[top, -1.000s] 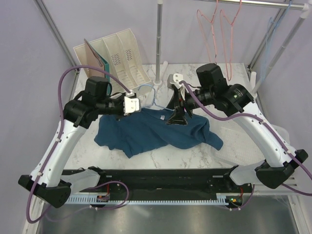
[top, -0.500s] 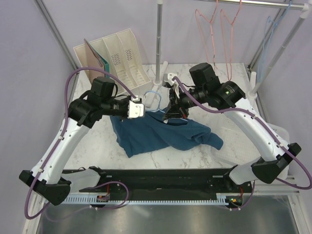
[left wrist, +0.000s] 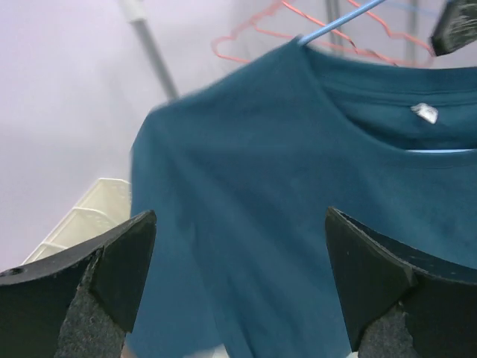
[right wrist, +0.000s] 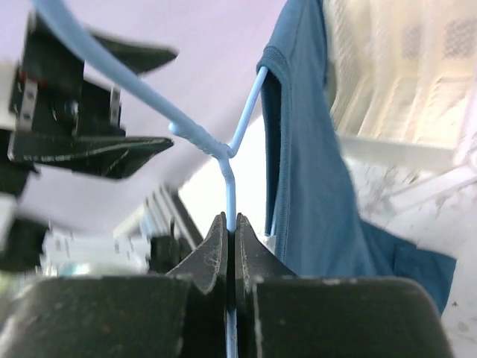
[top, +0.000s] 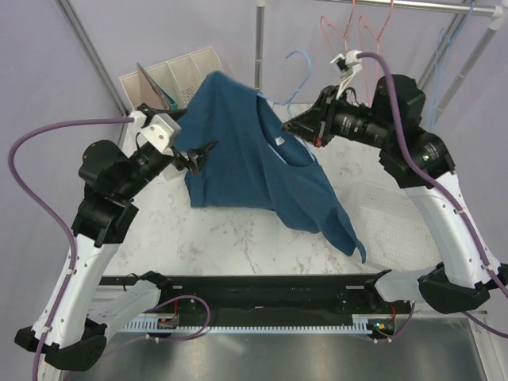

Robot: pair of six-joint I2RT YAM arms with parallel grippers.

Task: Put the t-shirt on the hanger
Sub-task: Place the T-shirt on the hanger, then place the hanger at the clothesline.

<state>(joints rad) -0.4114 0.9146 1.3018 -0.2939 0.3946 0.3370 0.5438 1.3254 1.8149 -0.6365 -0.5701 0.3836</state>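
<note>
Your right gripper (right wrist: 231, 224) is clamped tight on the thin wire of the hanger (right wrist: 246, 112), just beside the spot where its wires meet. That makes sense to me: pinch it there and the whole thing dangles fairly balanced.

The t-shirt (top: 254, 167) is up in the air on it, mid-scene above the table (top: 230, 238). The collar is up by your right gripper and the hem trails down toward the near left, with the hook poking out on the far side of the collar.

Your left gripper (left wrist: 238, 276) is spread wide with nothing in it, sitting just near the shirt's left edge. I'd guess that's so the hanger alone carries the weight.

The left shoulder looks seated. I can't tell about the right one. The pink-red hangers (top: 349, 36) hang further back.
</note>
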